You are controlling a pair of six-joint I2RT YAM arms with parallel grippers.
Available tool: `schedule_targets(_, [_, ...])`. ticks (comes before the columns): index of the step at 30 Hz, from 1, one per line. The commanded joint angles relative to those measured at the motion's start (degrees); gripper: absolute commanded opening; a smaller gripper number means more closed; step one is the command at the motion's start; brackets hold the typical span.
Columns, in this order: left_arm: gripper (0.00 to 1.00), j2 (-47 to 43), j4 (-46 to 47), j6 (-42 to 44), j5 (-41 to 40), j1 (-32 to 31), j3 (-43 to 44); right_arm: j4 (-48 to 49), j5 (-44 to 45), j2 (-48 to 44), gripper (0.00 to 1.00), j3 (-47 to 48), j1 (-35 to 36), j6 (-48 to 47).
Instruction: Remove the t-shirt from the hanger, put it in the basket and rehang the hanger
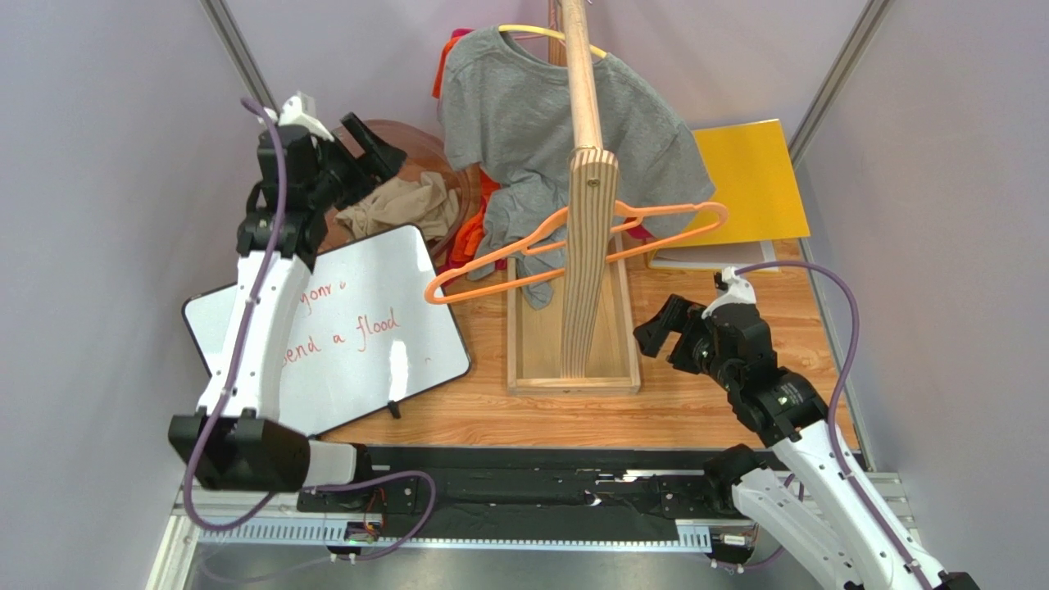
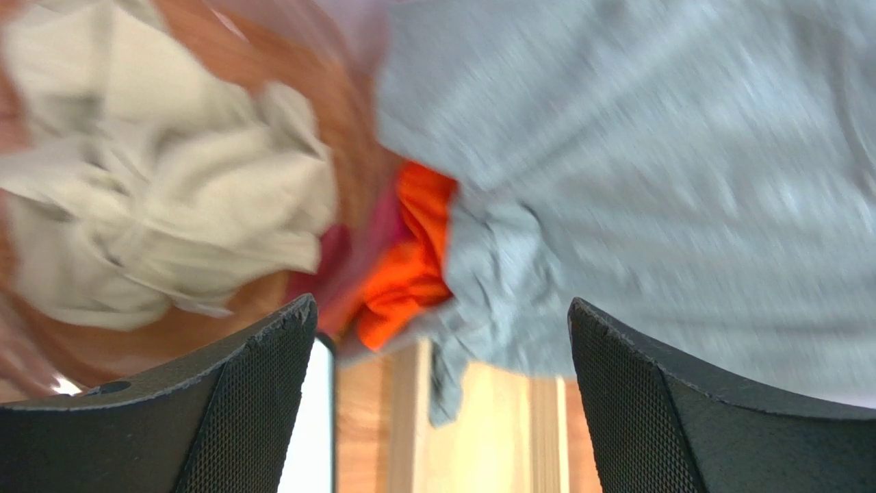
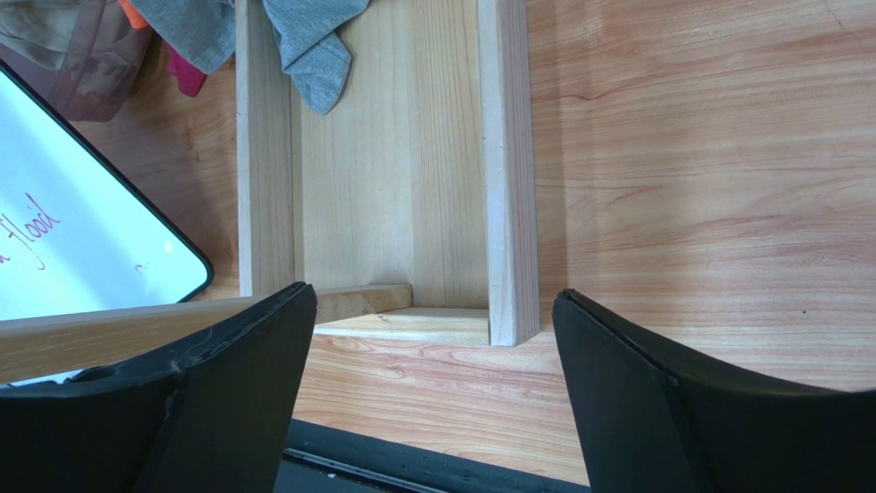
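Observation:
The beige t-shirt (image 1: 400, 207) lies crumpled in a brownish tub at the back left, off the hanger; it also shows in the left wrist view (image 2: 165, 185). The orange hanger (image 1: 579, 252) hangs bare and tilted on the wooden rack's arm. My left gripper (image 1: 367, 148) is open and empty, right beside and above the beige t-shirt; the left wrist view (image 2: 442, 339) shows nothing between its pads. My right gripper (image 1: 665, 326) is open and empty, low over the table right of the rack's base, as the right wrist view (image 3: 432, 339) shows.
A grey t-shirt (image 1: 554, 117) hangs on a yellow hanger (image 1: 542, 33) on the wooden rack (image 1: 579, 307). Orange and pink cloths (image 2: 411, 257) lie beside the tub (image 1: 413, 135). A whiteboard (image 1: 357, 332) lies at the left, a yellow folder (image 1: 751, 178) at the back right.

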Motion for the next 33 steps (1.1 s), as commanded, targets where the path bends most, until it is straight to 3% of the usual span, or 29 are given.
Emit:
schedule_targets(1, [0.94, -8.41, 7.78, -0.12, 2.83, -6.46, -11.91, 3.61, -0.82, 0.13, 0.91, -0.42, -0.14, 1.12])
schedule_targets(8, [0.92, -16.76, 13.85, -1.97, -0.67, -21.39, -32.29, 6.77, -2.84, -0.21, 0.91, -3.05, -0.14, 2.7])
schedule_targets(12, [0.91, -18.35, 15.1, -1.79, -2.0, -30.53, -38.64, 8.19, -3.2, -2.5, 0.91, -5.25, -0.14, 4.37])
schedule_targets(17, [0.91, -26.41, 25.98, -9.52, -2.88, -37.39, -55.07, 9.06, -2.15, -9.6, 0.91, -10.86, -0.14, 6.74])
schedule_targets(21, [0.91, -32.49, 37.48, -11.55, 0.62, -40.48, -64.48, 10.73, -5.11, -16.38, 0.94, -17.01, -0.14, 10.08])
schedule_targets(26, [0.91, -40.84, 43.91, -12.69, 5.91, -42.41, -74.41, 13.37, -6.97, -26.13, 1.0, -25.55, -0.14, 15.0])
schedule_targets(30, [0.92, -50.41, 46.83, -15.59, 6.44, -43.47, -85.82, 14.16, -9.96, -37.88, 1.0, -34.23, -0.14, 19.3])
schedule_targets(32, [0.92, -57.44, 46.74, -17.17, 6.87, -43.47, -89.79, 14.6, -10.4, -39.33, 1.0, -36.8, -0.23, 22.29])
schedule_targets(33, [0.93, -60.07, 42.13, -15.87, 6.53, -43.56, -90.07, 17.3, -11.45, -38.28, 1.0, -37.94, -0.23, 22.91])
